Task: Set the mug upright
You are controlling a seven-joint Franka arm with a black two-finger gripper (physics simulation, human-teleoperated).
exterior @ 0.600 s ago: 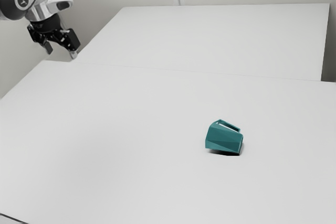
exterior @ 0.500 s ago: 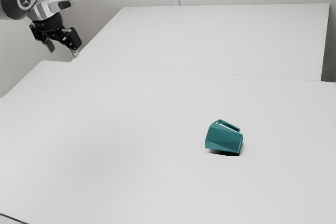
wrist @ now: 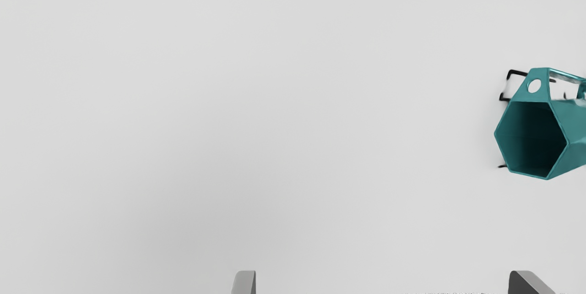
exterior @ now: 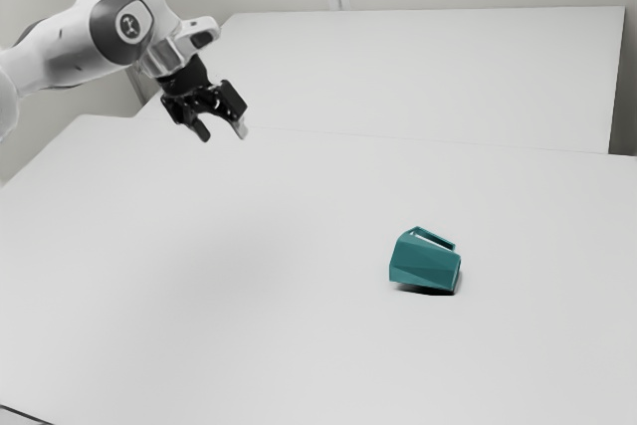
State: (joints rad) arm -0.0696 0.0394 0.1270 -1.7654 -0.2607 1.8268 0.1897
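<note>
In the exterior view my gripper (exterior: 223,134) hangs high over the table, toward the exterior view's upper left, well apart from the mug. The teal faceted mug (exterior: 425,264) lies on its side, its handle on the upper side. In the wrist view the mug (wrist: 573,124) shows its hexagonal mouth and the handle, while its far end is cut off by the picture's edge. My gripper (wrist: 382,282) is open in that view, its two fingertips wide apart with nothing between them.
The white table (exterior: 229,276) spreads around the mug. Behind it in the exterior view is another white surface (exterior: 418,72). Thin black marks (wrist: 517,73) show on the table beside the mug in the wrist view.
My arm and gripper have moved toward the exterior view's right and a little lower in that view, nearer the mug. The mug lies as before.
</note>
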